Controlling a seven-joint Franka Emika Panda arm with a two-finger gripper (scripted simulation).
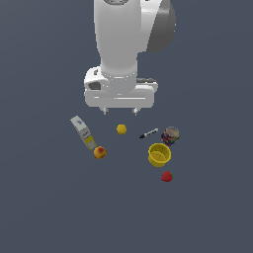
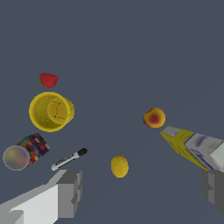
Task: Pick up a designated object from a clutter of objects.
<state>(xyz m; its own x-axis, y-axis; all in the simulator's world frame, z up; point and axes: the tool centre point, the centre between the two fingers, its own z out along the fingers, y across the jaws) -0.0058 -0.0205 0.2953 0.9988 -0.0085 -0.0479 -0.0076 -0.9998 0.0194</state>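
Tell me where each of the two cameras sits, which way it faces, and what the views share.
Exterior view: off the arm, above the floor, facing the gripper and the clutter below; the white arm and hand show.
Wrist view: on the wrist, looking down between both grey fingers at the floor.
Shared: carton, yellow ball, orange-red fruit, marker, can, yellow cup, strawberry.

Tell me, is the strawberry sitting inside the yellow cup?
No, the strawberry lies on the floor beside the yellow cup, clearly outside its rim.
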